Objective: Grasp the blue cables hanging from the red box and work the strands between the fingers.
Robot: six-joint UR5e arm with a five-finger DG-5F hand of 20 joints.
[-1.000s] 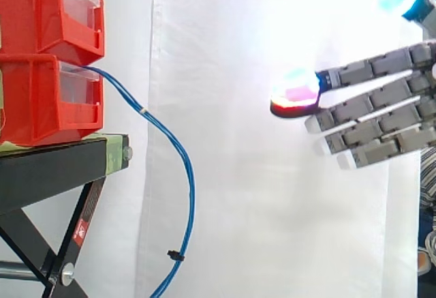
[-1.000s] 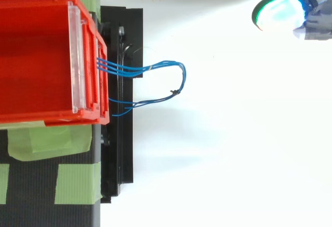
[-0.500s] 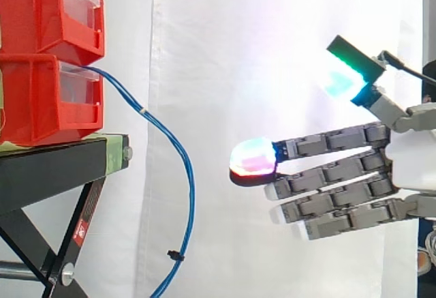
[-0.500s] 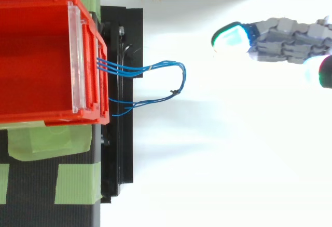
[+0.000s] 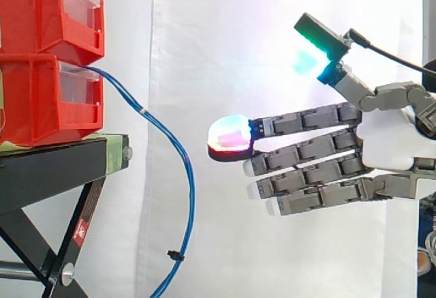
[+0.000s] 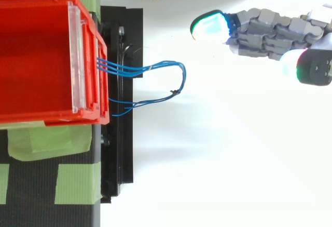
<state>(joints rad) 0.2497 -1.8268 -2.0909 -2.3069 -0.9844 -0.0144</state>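
Blue cables (image 5: 178,155) apart from robot hand (image 5: 388,153)

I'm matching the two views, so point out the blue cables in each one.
Side view: cables left of centre, arcing from the red bins down to the bottom edge.
Top view: cables centre-left, looping right from the red bins' front.
Shared landmark: the black tie on the cables.

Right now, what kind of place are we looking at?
Probably a robot lab test bench: red bins stacked on a black stand, a white curtain behind, blue cables hanging before the open hand.
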